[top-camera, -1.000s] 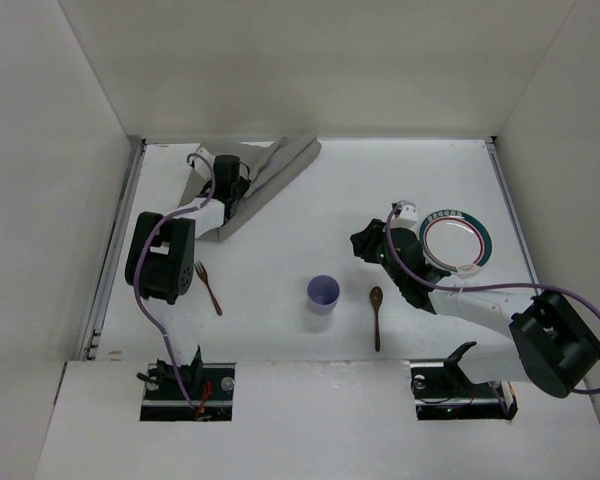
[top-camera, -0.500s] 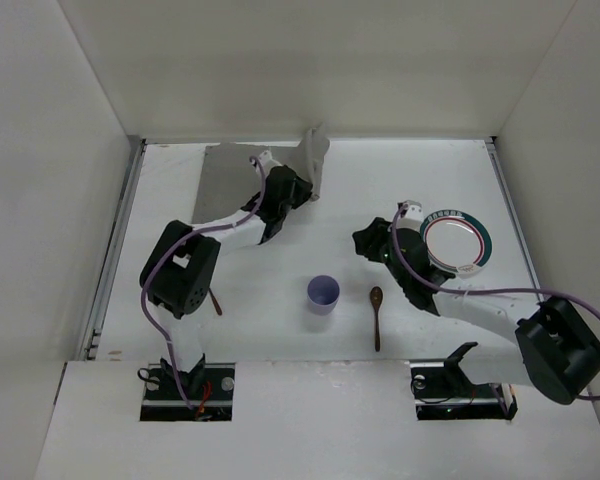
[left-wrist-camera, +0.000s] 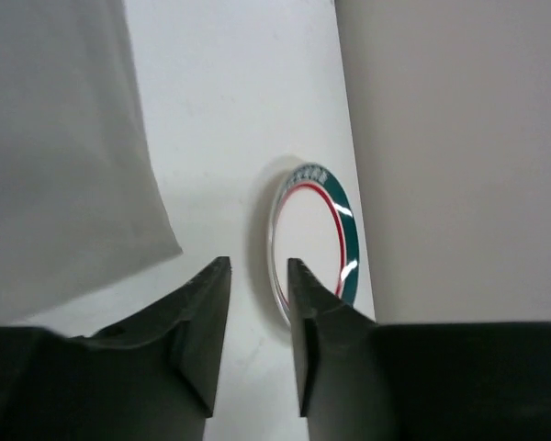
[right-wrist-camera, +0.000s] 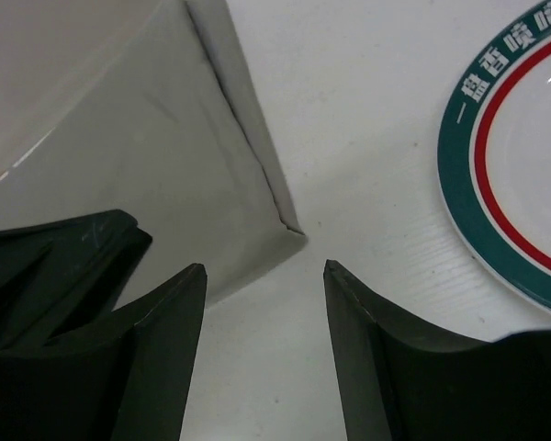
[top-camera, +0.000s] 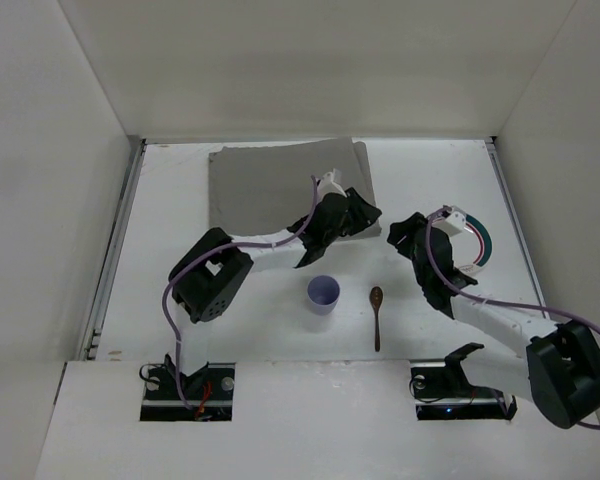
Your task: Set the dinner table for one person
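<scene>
The dinner table (top-camera: 430, 175) lies matte white between plain white walls (top-camera: 310, 60).

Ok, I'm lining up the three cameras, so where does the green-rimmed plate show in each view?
Top external: the plate sits right of centre, partly hidden by the right arm.
Left wrist: the plate is in the centre, just beyond the fingertips.
Right wrist: the plate is at the upper right, cut off by the frame edge.
Shared landmark: the grey cloth mat, seen in all three views.
</scene>
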`<move>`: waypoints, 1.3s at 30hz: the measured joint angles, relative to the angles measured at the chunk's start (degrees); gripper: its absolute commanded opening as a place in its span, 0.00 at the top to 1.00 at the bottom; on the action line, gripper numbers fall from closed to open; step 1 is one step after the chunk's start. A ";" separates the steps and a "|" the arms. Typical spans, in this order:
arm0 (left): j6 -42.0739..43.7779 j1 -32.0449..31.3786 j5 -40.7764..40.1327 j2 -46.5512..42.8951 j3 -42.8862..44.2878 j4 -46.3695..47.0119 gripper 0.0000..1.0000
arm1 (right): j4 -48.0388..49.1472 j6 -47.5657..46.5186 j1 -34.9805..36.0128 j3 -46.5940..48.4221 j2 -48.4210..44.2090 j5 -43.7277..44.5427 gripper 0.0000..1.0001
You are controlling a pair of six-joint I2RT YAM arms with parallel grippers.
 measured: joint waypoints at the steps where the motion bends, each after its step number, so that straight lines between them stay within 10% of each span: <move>1: -0.31 -0.90 0.42 0.46 0.15 0.11 0.64 | -0.20 0.33 -0.24 0.00 0.46 -0.24 0.38; 23: -0.28 19.04 -11.23 -36.68 -40.92 -7.98 0.59 | 0.28 5.09 -4.85 4.26 18.88 -12.87 0.24; 33: -0.31 26.56 -11.74 -38.14 -46.69 -10.54 0.59 | 1.40 9.51 -5.42 13.77 27.78 -13.90 0.44; 39: -0.42 29.38 -12.31 -35.63 -46.77 -10.51 0.58 | 1.14 12.07 -6.05 15.78 31.91 -14.45 0.73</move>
